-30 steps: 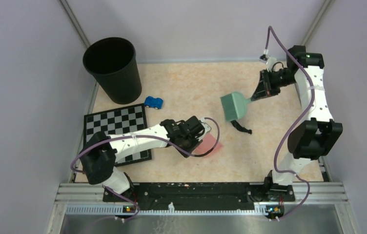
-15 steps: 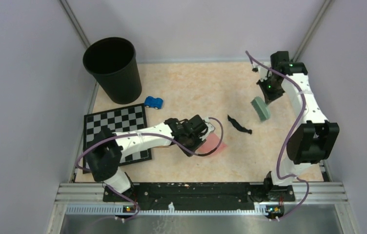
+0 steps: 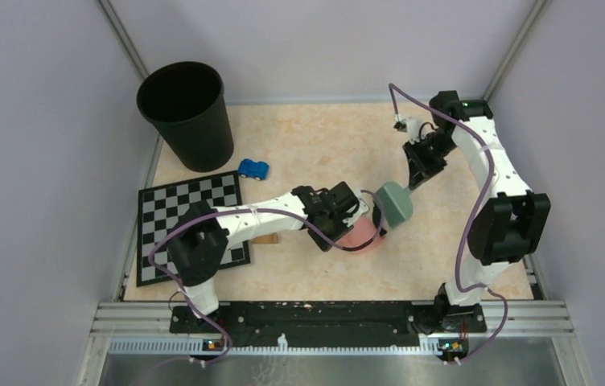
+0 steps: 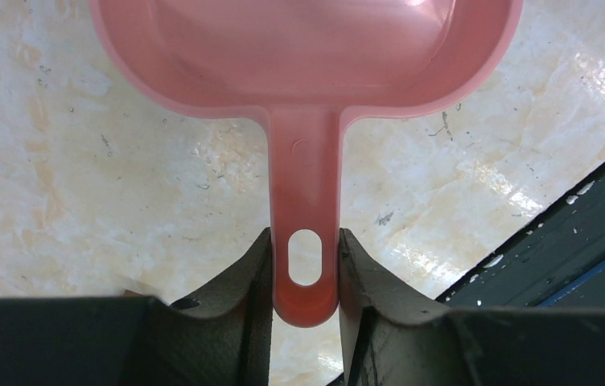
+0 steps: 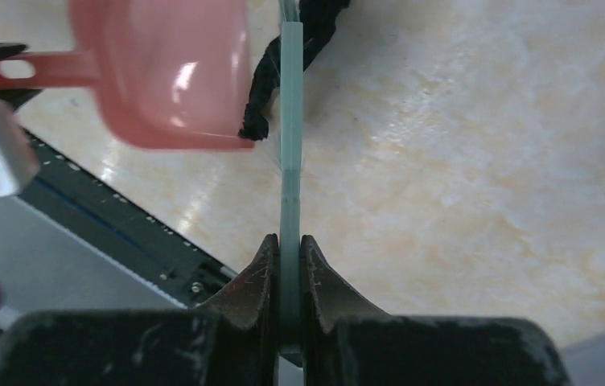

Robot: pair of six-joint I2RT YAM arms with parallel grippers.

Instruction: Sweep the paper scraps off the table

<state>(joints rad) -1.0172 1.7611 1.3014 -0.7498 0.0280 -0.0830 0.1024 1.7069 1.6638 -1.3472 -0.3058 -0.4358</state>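
Note:
My left gripper (image 4: 305,241) is shut on the handle of the pink dustpan (image 4: 307,48), which lies flat on the table (image 3: 315,137). It shows in the top view (image 3: 339,211) with the pan (image 3: 358,235) at mid-table. My right gripper (image 5: 290,249) is shut on the thin handle of the green brush (image 5: 291,121); in the top view it (image 3: 417,163) holds the brush head (image 3: 394,205) against the pan's right side. A black paper scrap (image 5: 271,80) lies crumpled between the brush and the pan's mouth. No other scraps show.
A black bin (image 3: 185,112) stands at the back left. A small blue toy car (image 3: 253,169) sits to the right of it. A chequered board (image 3: 187,211) lies at the left under my left arm. A black rail (image 3: 323,315) runs along the near edge.
My right arm swung the brush left and down to the dustpan, pushing the black scrap to the pan's mouth. My left gripper moved the pan a little to the right.

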